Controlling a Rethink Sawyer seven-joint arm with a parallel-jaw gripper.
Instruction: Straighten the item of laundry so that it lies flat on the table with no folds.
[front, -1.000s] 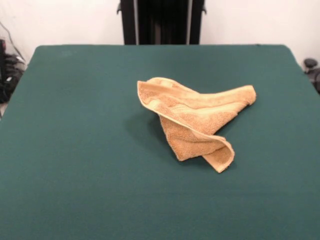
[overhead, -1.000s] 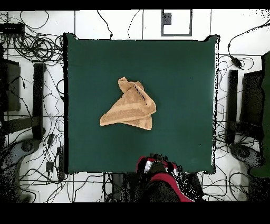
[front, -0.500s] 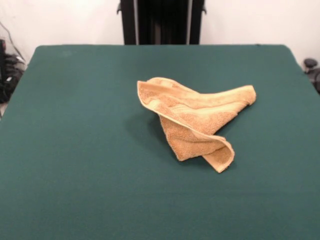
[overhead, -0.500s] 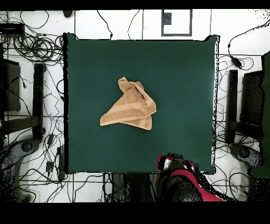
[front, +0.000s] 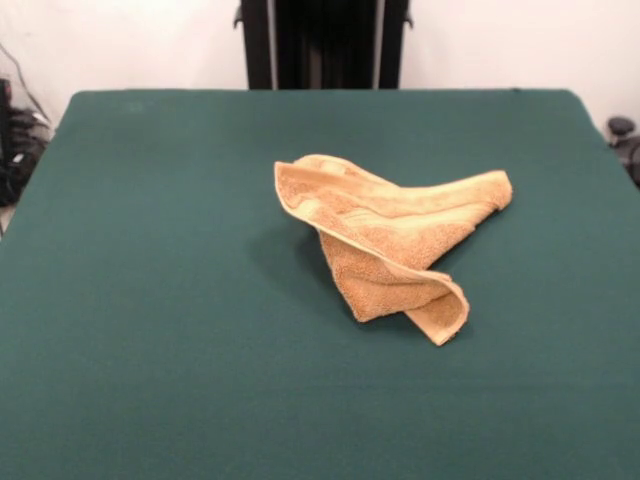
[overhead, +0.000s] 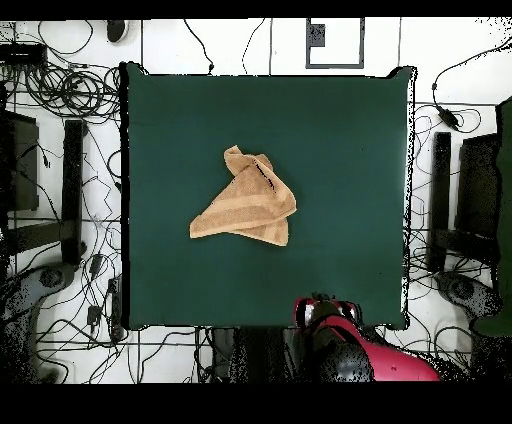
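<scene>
While my arm (overhead: 365, 355) is showing only as a red and black bulk past the table's near edge in the overhead view, low and right of centre, my gripper is showing just inside that edge, but I cannot tell whether my jaws are released or clenched. Nothing of me is reaching over the table (front: 150, 300) in the front view.

The towel (front: 390, 240) is lying crumpled near the middle of the green cloth, a little right of centre in the front view, well apart from every edge. It is sitting in a rough triangle with several layers folded over each other: one rounded fold is standing up at its left, a long point is stretching toward the right and far side, and a hemmed corner is curling over at the near right. From above, the towel (overhead: 245, 205) is showing as a triangle, its wide part lying toward my side and a narrow bunched tip pointing away from me; a woven band is running across its lower layer.

Cables (overhead: 60, 85) are lying tangled on the floor around the table (overhead: 340, 150)
</scene>
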